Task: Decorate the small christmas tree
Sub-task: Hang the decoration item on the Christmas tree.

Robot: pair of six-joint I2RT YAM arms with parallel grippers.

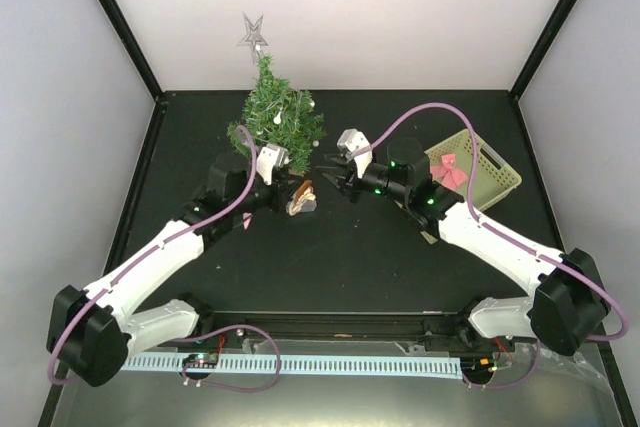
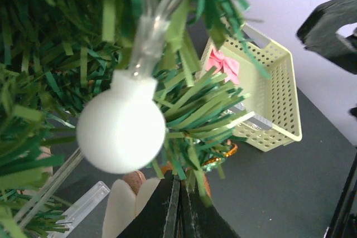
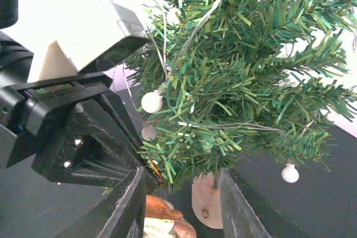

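The small christmas tree (image 1: 272, 115) stands at the back left of centre, with a silver star (image 1: 252, 32) on top and white bulbs on a clear wire. My left gripper (image 1: 289, 190) is at the tree's lower right branches, shut on the orange-gold loop (image 2: 224, 157) of a brown and cream ornament (image 1: 302, 198) that hangs below it. In the left wrist view the jaws (image 2: 177, 187) are pressed together among the needles under a white bulb (image 2: 120, 125). My right gripper (image 1: 329, 175) is open and empty just right of the ornament. Its view shows the tree (image 3: 240, 82), the stump base (image 3: 206, 200) and the ornament (image 3: 162, 210).
A pale yellow perforated basket (image 1: 490, 179) with a pink bow (image 1: 450, 172) lies at the right, also in the left wrist view (image 2: 279, 104). Black frame posts and white walls close the back and sides. My left gripper's body (image 3: 67, 132) fills the left of the right wrist view.
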